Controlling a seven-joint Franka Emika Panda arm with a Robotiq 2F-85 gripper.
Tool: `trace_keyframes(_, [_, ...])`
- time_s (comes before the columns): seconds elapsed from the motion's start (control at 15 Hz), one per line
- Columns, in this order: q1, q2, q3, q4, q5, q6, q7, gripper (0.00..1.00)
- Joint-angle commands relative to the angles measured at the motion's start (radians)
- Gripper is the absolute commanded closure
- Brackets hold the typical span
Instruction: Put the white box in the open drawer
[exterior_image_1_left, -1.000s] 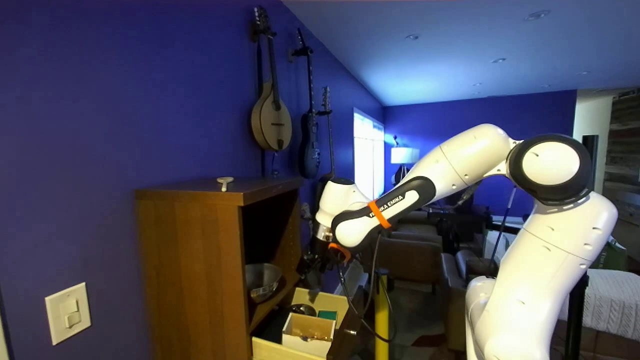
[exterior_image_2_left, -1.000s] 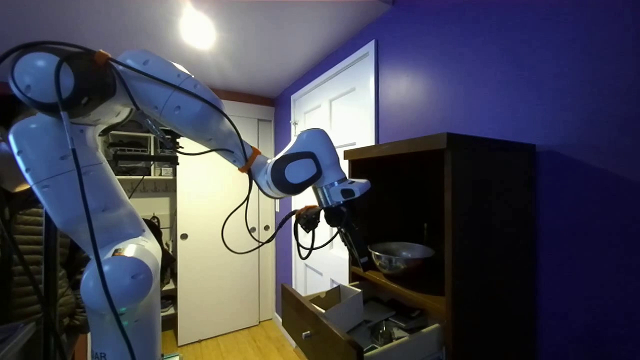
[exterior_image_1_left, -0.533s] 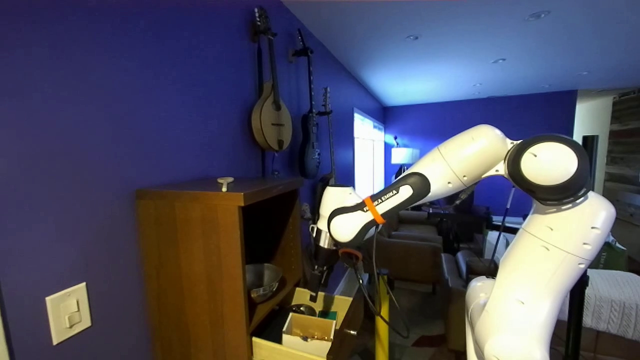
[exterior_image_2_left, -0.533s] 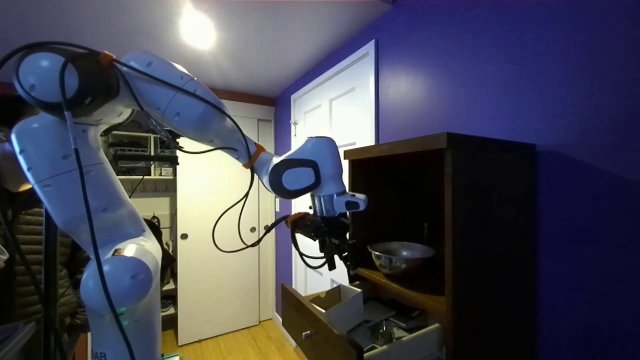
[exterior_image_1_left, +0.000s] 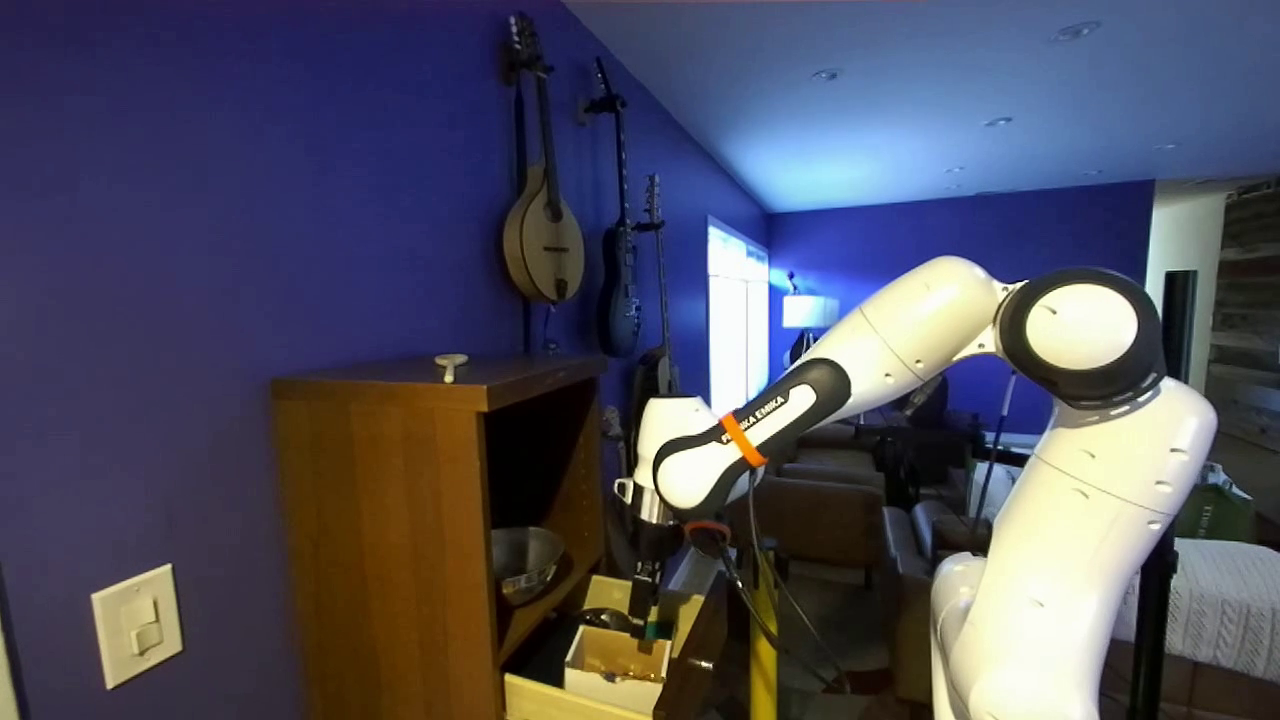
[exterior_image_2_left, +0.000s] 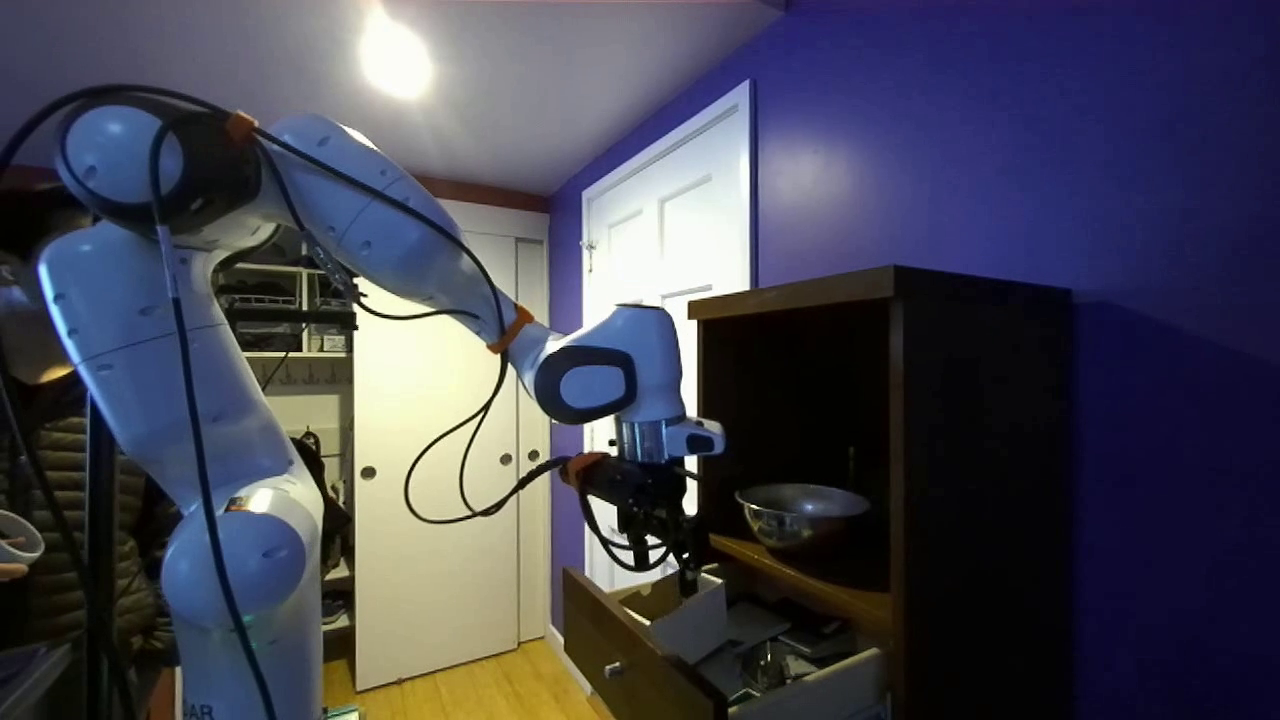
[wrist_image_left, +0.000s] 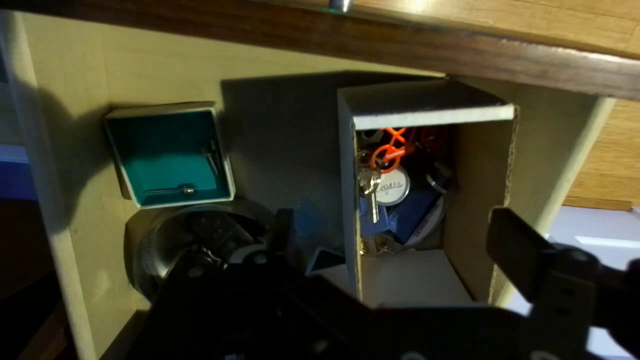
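Note:
The white box (exterior_image_1_left: 612, 690) stands open-topped inside the open drawer (exterior_image_1_left: 560, 703). Both also show in an exterior view, the box (exterior_image_2_left: 700, 618) behind the brown drawer front (exterior_image_2_left: 640, 655). In the wrist view the white box (wrist_image_left: 351, 200) holds keys, an orange ring and a round labelled lid. My gripper (wrist_image_left: 392, 220) is open and empty, pointing down over the box. Its left finger lies left of the box's left wall; its right finger overlaps the right wall's edge. Fingertips look near rim height (exterior_image_2_left: 666, 580); contact cannot be told.
In the drawer, a small teal-lined box (wrist_image_left: 170, 155) and a round glass container (wrist_image_left: 165, 245) lie beside the white box. A metal bowl (exterior_image_2_left: 802, 515) stands on the shelf above. The wooden cabinet (exterior_image_1_left: 390, 540) rises behind the drawer. Cables loop from the wrist.
My gripper has swung from tilted toward the cabinet to pointing straight down. It has come lower, over the white box. The box and drawer have not moved.

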Motion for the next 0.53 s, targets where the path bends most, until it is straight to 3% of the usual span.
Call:
trace_keyframes(0.0, [0.002, 0.033, 0.018, -0.031, 0.061, 0.056, -0.014, 0.06])
trace_keyframes(0.07, [0.010, 0.050, 0.014, -0.039, 0.089, 0.088, -0.023, 0.15])
trace_keyframes(0.13, [0.022, 0.075, 0.010, -0.042, 0.125, 0.135, -0.033, 0.29])
trace_keyframes(0.47, [0.052, 0.177, 0.014, -0.029, 0.235, 0.313, -0.054, 0.64])
